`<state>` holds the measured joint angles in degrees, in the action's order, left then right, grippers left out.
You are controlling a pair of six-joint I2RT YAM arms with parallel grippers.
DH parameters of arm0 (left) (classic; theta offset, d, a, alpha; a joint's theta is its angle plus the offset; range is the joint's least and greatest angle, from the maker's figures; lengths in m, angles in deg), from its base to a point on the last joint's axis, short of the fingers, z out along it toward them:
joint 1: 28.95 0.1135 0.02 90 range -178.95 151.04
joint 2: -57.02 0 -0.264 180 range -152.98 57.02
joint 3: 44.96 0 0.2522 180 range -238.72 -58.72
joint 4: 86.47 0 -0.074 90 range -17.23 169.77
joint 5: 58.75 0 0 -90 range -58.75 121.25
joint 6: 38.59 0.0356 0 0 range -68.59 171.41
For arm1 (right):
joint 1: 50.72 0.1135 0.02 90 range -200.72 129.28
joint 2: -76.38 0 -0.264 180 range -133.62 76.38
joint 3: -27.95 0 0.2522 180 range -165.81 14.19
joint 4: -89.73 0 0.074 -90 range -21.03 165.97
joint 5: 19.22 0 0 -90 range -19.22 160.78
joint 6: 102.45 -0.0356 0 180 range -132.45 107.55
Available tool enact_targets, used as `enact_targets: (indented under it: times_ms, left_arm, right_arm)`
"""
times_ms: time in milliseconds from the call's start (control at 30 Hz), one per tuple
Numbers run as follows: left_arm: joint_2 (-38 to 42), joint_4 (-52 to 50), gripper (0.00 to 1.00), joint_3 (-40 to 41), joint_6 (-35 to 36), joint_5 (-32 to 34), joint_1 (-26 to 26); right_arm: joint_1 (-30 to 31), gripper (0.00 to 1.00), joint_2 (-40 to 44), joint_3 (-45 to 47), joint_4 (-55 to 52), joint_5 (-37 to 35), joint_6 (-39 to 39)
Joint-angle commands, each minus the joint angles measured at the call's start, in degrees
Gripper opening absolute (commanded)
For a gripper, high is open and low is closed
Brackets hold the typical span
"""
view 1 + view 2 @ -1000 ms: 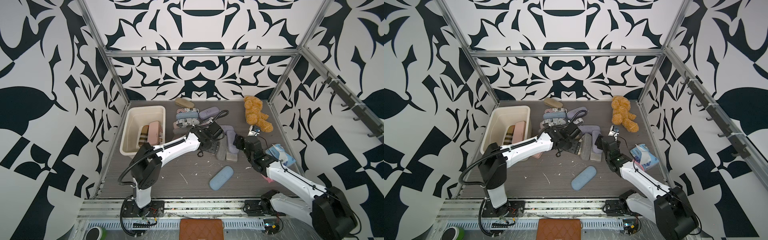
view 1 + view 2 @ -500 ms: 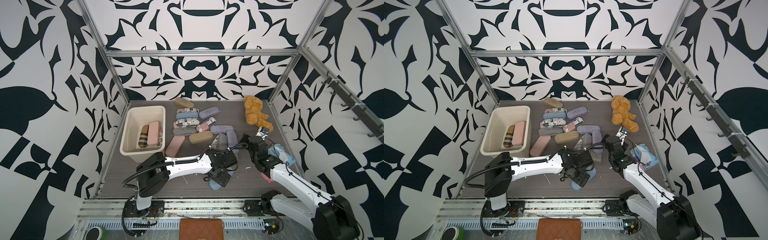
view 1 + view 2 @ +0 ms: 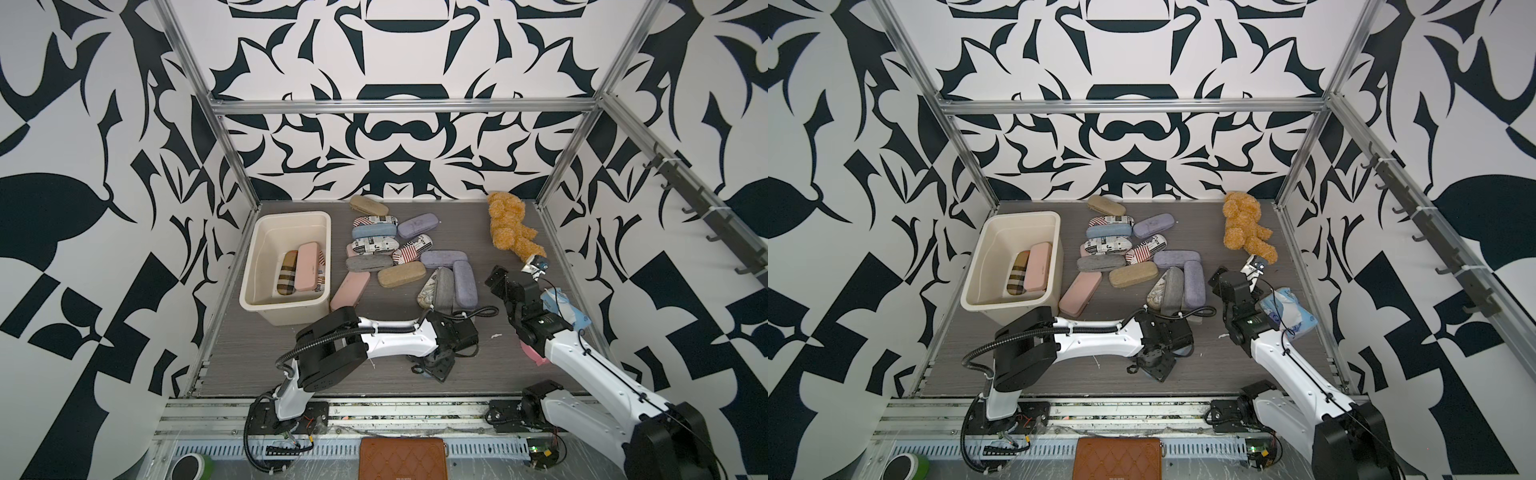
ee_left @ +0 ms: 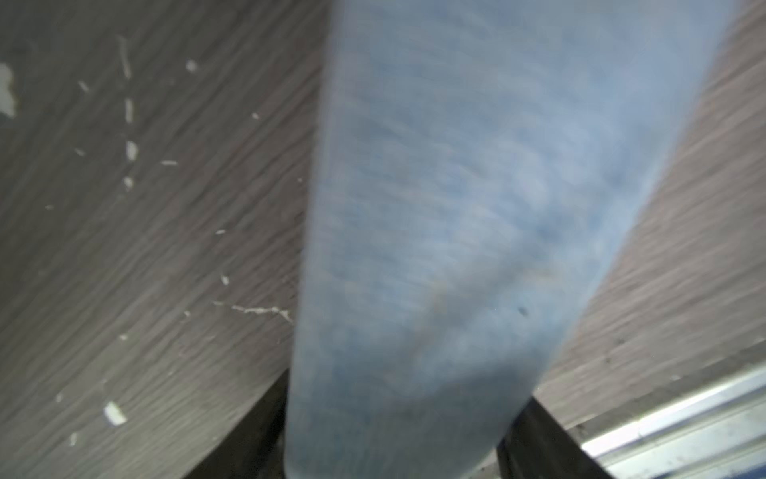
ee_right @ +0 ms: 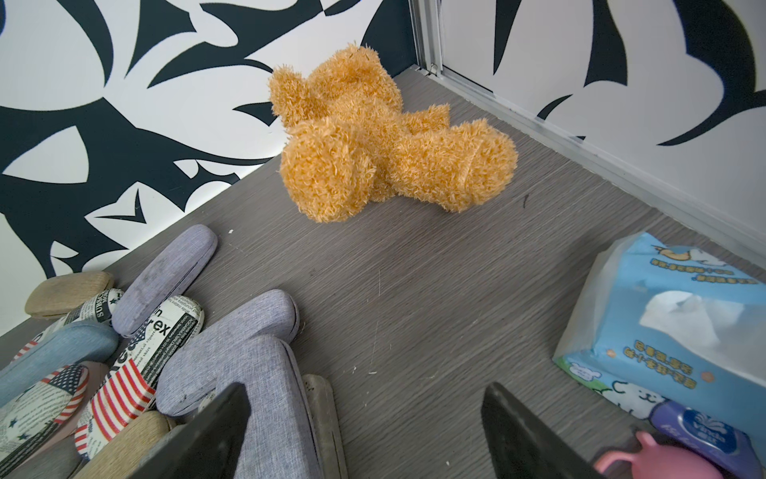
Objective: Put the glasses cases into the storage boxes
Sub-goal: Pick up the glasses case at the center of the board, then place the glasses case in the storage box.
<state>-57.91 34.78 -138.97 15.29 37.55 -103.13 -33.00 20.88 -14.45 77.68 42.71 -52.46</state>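
Note:
The cream storage box (image 3: 291, 216) (image 3: 1017, 215) stands at the left with a plaid case (image 3: 286, 276) and a pink case (image 3: 306, 266) inside. Several glasses cases lie in a pile mid-table, among them a pink one (image 3: 350, 291), a tan one (image 3: 401, 273) and a lilac one (image 3: 465, 282). Near the front edge my left gripper (image 3: 436, 365) (image 4: 398, 435) points down, closing on a blue glasses case (image 4: 456, 207), which the arm mostly hides in both top views. My right gripper (image 3: 496, 278) (image 5: 364, 398) hovers open beside the pile's right end, holding nothing.
An orange teddy bear (image 3: 509, 226) (image 5: 373, 137) lies at the back right. A blue-white tissue packet (image 3: 565, 307) (image 5: 663, 331) and a pink object (image 3: 532, 353) sit by the right wall. A brown wallet (image 3: 402, 457) lies on the front rail.
My left arm swung from the pile to the front, came down over the blue case and its jaws narrowed onto it. My right gripper drew back to the right and stayed open.

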Motion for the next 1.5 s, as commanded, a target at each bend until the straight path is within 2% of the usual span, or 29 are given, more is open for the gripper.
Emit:
enact_targets:
  times_ms: [0,67,200,767,867,967,1167,1300,1467]
  left_arm:
    - [0.16,-0.37,0.62,1.52,-1.32,1.96,-0.01]
    - [1.80,0.93,0.57,2.89,-1.07,1.92,-0.01]
    - [5.87,0.72,0.55,4.13,-0.28,3.83,-0.01]
    - [19.72,-0.23,0.51,10.46,-2.91,7.18,3.74]
    - [23.13,-5.08,0.51,7.83,-1.08,10.18,4.59]
    - [27.12,-9.80,0.52,3.70,1.46,11.74,7.00]
    - [36.42,-16.80,0.53,-1.52,7.31,14.58,18.13]
    - [41.06,-19.03,0.53,-3.31,13.60,13.51,32.53]
    - [41.46,-17.80,0.57,-1.14,20.86,15.68,50.73]
  right_arm:
    - [-0.22,0.90,1.17,0.80,2.41,0.57,-0.21]
    - [-0.27,0.90,1.15,0.93,2.66,0.73,0.00]
    - [-0.27,0.89,1.10,0.73,3.03,1.61,0.37]
    - [-0.31,0.85,-1.68,0.77,6.26,7.27,0.94]
    - [-0.31,0.84,-2.97,0.96,9.41,12.31,2.62]
    - [-0.23,0.83,-6.24,0.26,13.06,21.10,3.66]
    - [1.74,0.82,-12.60,-1.67,19.83,34.48,6.38]
    - [3.90,0.81,-14.46,-2.47,20.98,35.82,7.59]
    - [3.93,0.81,-14.32,-2.32,20.62,34.47,7.36]
